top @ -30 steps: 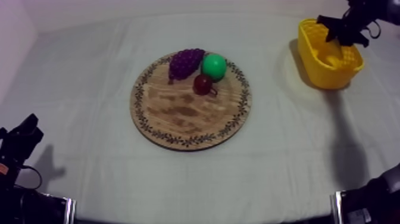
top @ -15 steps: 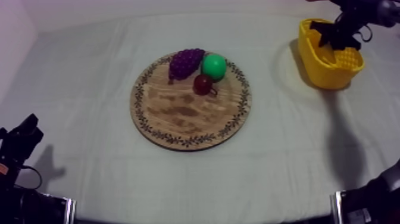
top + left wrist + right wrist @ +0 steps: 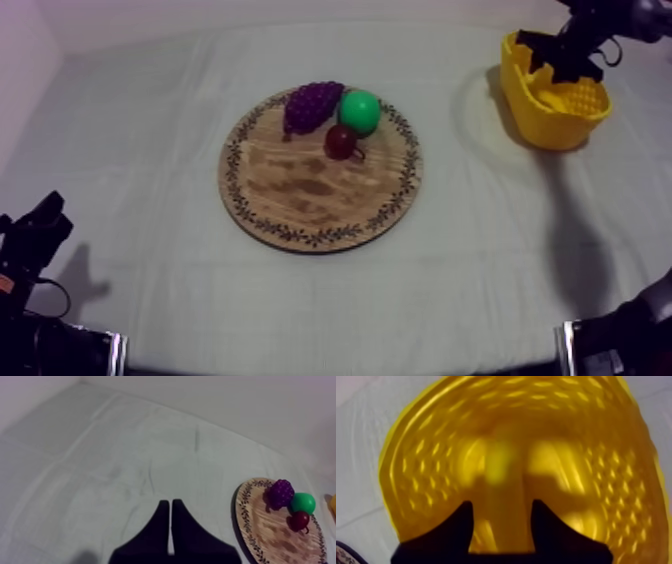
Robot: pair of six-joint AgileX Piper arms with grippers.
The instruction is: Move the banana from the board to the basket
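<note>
right gripper (image 3: 558, 48): released — its black fingers (image 3: 462, 526) stand apart, nothing clamped between them; it hangs over the far side of the yellow basket, just above the rim.
yellow basket (image 3: 540, 125): at my right, on the far side of the table, well apart from the board; the right wrist view looks straight down into its perforated inside.
banana: hard to tell — a smooth yellow streak (image 3: 501, 471) lies inside the basket below the gap between the fingers, too blurred against the basket's own yellow to be called the banana for certain.
left gripper (image 3: 170, 505): closed on nothing, the two fingers together as a narrow wedge; it sits low at my left over bare cloth, away from the board.
wooden board (image 3: 320, 195): round, with a patterned rim, in the middle of the table.
on the board: a bunch of grapes (image 3: 310, 103), a round green fruit (image 3: 359, 112) and a small red fruit (image 3: 342, 142), close together at its far edge.
cloth (image 3: 150, 140): grey-white, lightly creased.
</note>
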